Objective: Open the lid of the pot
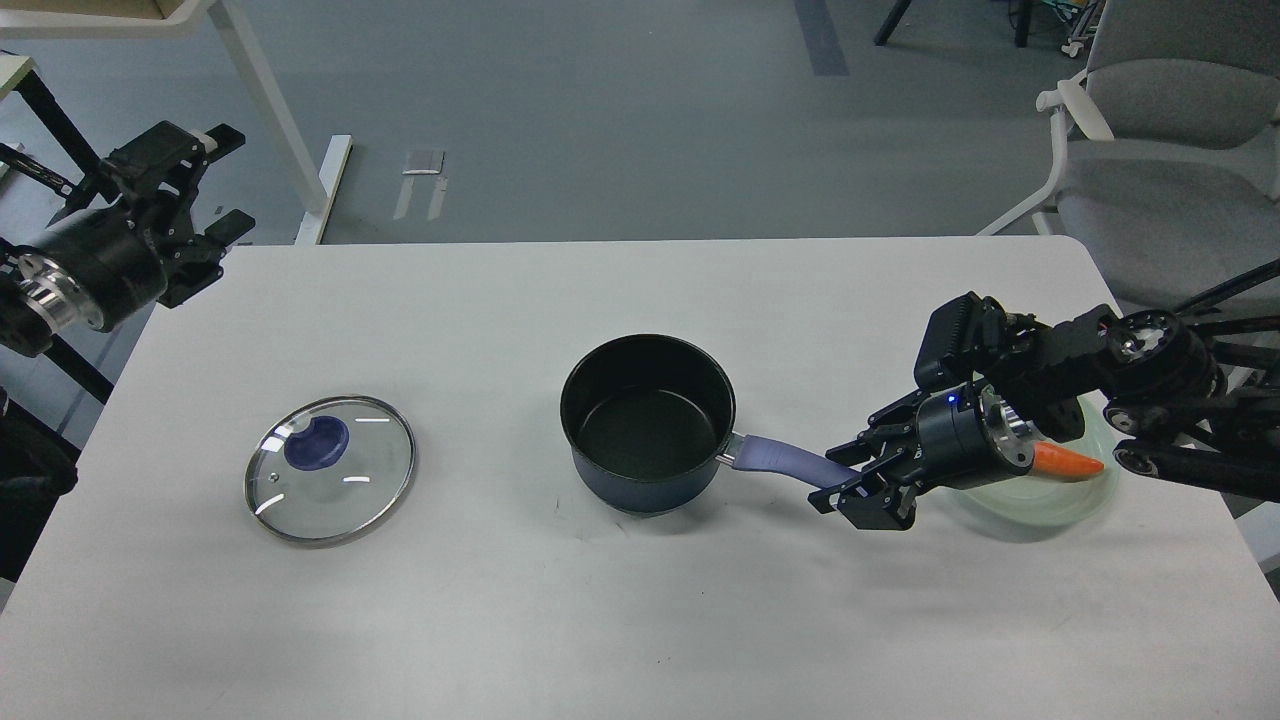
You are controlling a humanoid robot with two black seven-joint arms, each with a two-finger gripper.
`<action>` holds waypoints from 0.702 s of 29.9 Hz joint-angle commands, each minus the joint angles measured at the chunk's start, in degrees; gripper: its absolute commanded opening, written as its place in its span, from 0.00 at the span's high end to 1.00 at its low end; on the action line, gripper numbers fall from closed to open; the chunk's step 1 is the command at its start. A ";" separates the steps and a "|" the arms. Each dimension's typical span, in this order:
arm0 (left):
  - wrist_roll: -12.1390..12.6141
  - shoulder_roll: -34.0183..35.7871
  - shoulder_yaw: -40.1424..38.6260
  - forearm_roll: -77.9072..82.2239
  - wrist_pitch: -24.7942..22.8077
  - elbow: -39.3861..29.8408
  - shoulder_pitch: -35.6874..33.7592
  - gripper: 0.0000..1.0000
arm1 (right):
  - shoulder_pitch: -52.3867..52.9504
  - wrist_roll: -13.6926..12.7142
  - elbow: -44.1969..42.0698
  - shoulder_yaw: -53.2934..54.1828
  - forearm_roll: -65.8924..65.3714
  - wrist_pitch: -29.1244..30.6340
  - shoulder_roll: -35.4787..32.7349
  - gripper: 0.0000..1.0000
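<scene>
The dark navy pot (648, 425) stands uncovered in the middle of the white table (640, 620), its black inside empty. Its lavender handle (780, 460) points right. My right gripper (856, 478) is opening around the end of that handle. The glass lid (345, 480) lies flat on the table at the left, apart from the pot, with its purple-blue knob (317, 441) facing up. My left gripper (222, 182) is open and empty, raised above the table's far left corner, well away from the lid.
A pale green plate (1040, 505) with an orange carrot (1068, 461) sits under my right arm near the table's right edge. A grey chair (1160, 150) stands at the back right. A white desk leg (275, 120) and a black frame (50, 130) stand at the back left.
</scene>
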 commanded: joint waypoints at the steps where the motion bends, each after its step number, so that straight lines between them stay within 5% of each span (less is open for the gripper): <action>1: -0.01 -0.10 -1.51 -3.31 -0.48 0.04 -0.01 0.01 | 1.98 0.00 0.69 -0.05 2.21 0.30 -0.81 0.05; 8: -0.01 -3.97 -5.39 -8.83 -4.08 1.27 0.61 0.01 | 8.92 0.00 3.67 1.01 12.64 0.22 -5.11 0.03; 21: 0.21 -10.03 -5.74 -16.57 -11.64 8.39 3.07 0.01 | -0.28 0.00 1.92 16.29 67.91 -0.49 -14.35 0.03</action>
